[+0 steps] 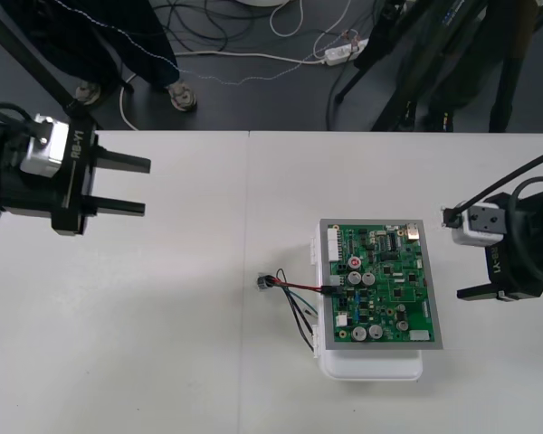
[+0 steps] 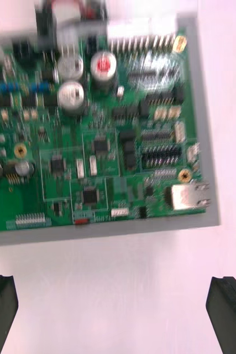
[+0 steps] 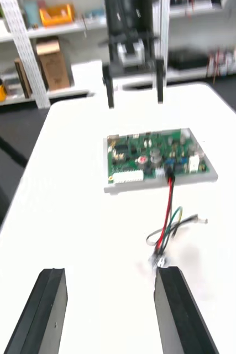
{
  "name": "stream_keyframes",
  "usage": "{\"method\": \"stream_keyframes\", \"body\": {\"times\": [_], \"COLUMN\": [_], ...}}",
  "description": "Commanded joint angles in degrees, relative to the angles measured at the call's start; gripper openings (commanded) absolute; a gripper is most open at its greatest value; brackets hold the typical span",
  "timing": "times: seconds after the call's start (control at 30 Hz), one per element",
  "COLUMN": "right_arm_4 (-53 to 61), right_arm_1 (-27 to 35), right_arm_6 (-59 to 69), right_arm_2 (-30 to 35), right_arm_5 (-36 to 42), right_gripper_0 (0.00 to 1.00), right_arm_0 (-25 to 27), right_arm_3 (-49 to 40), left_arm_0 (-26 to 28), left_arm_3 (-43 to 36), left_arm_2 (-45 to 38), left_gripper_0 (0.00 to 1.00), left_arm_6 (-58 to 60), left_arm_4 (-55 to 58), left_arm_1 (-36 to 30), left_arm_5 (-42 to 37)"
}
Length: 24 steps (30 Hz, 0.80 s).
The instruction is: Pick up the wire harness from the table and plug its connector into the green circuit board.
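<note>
The green circuit board (image 1: 385,285) lies on its white base (image 1: 371,366) right of the table's middle. The wire harness (image 1: 294,294) lies by the board's left edge. Its black plug (image 1: 331,291) sits at a connector on that edge, apparently in it, and red, black and green wires trail left to the metal socket (image 1: 264,282) on the table. My left gripper (image 1: 147,186) hovers open at the far left, well away from the harness (image 3: 167,221). My right gripper (image 1: 459,262) stands open just right of the board (image 2: 95,138), with nothing between its fingers (image 2: 0,310).
The table's far edge (image 1: 271,132) runs along the top, with dark floor, cables and tripod legs beyond. In the left wrist view the right gripper (image 3: 134,88) stands open past the board (image 3: 156,157).
</note>
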<state>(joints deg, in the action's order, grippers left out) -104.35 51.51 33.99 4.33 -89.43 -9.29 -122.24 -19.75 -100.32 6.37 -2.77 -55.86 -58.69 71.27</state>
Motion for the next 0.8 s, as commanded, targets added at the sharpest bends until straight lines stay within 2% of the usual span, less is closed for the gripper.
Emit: {"method": "stream_keyframes", "body": {"times": [0.03, 0.4, 0.8], "right_arm_4": [13.38, 28.76, 39.84], "right_arm_1": [2.01, 2.10, 2.10], "right_arm_6": [-3.85, -6.40, -8.33], "right_arm_2": [7.54, 11.41, 14.22], "right_arm_5": [0.13, 0.13, -0.57], "right_gripper_0": [1.00, 1.00, 1.00], "right_arm_0": [-0.02, -3.54, -4.86], "right_arm_3": [0.86, 3.50, 5.25], "left_arm_0": [-3.99, -9.35, -9.26], "left_arm_3": [-4.62, -4.89, -4.89], "left_arm_2": [-3.73, -3.91, -3.91], "left_gripper_0": [0.46, 0.47, 0.46], "left_arm_6": [6.29, 14.29, 14.55], "left_arm_4": [0.92, 0.22, -2.33], "left_arm_1": [-8.55, -15.31, -14.17], "left_arm_5": [-5.62, -8.26, -8.43]}}
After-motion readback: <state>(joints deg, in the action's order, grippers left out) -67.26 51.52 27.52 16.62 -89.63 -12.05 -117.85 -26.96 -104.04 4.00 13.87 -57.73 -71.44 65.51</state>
